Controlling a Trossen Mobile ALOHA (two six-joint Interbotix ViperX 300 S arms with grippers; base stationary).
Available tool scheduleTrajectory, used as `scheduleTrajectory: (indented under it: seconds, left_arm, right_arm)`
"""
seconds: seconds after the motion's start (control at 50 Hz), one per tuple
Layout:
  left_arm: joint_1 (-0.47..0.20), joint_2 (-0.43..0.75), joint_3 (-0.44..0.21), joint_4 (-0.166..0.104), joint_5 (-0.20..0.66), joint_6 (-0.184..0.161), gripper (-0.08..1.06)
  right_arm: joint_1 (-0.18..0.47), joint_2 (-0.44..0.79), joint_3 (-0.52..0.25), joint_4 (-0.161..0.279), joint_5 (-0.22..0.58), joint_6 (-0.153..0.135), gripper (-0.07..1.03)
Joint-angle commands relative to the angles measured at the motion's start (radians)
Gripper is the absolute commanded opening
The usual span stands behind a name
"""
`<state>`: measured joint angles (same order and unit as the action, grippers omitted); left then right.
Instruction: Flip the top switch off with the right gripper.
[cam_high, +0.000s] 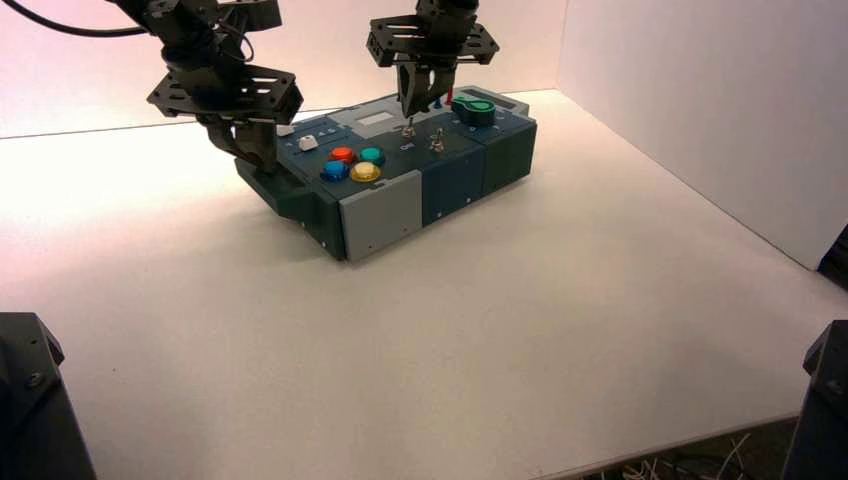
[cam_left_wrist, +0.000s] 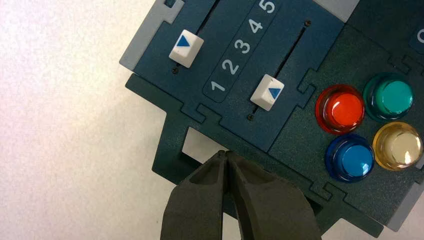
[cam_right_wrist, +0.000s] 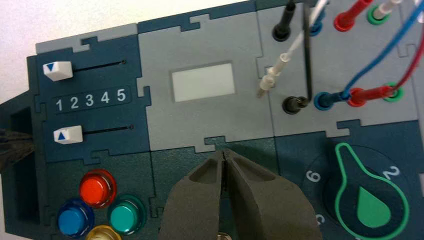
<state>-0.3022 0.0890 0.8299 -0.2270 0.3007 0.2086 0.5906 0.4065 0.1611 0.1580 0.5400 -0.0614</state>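
Hovering shut with the right gripper (cam_right_wrist: 224, 152), top switch (cam_high: 408, 131) right by its tips. Parked left one, the left gripper (cam_left_wrist: 225, 154), also shut, over the box's handle end (cam_left_wrist: 172, 145), well apart.

4 glossy plastic buttons (cam_left_wrist: 341, 109), matt box panels (cam_right_wrist: 200, 110).

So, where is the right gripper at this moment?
In the high view, the right gripper is over the box's middle, beside the toggle switches, left of the green knob.
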Motion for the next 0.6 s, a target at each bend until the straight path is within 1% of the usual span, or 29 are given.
scheduleTrajectory:
  seconds: [0.02,0.14,0.22,0.32,0.6]
  left_arm:
    - [-0.006,0.028,-0.015,-0.002,-0.014,-0.002,-0.03]
    - [-0.006,0.028,-0.014,-0.002,-0.012,-0.002,-0.03]
    - [-0.006,0.028,-0.014,-0.003,-0.012,-0.002,-0.03]
    - [-0.006,0.028,-0.015,-0.003,-0.011,0.000,-0.03]
    - [-0.006,0.028,-0.014,-0.003,-0.008,-0.002,-0.03]
  right_arm:
    - [0.005,-0.021,-0.023,0.000,0.002,0.002,-0.02]
    - [-0.003,-0.023,-0.025,-0.008,0.002,0.002,-0.02]
    - [-0.009,-0.023,-0.028,-0.026,0.008,0.003,-0.02]
    - [-0.018,-0.021,-0.037,-0.035,0.023,0.008,-0.02]
    - [-0.031,-0.017,-0.054,-0.063,0.040,0.008,-0.02]
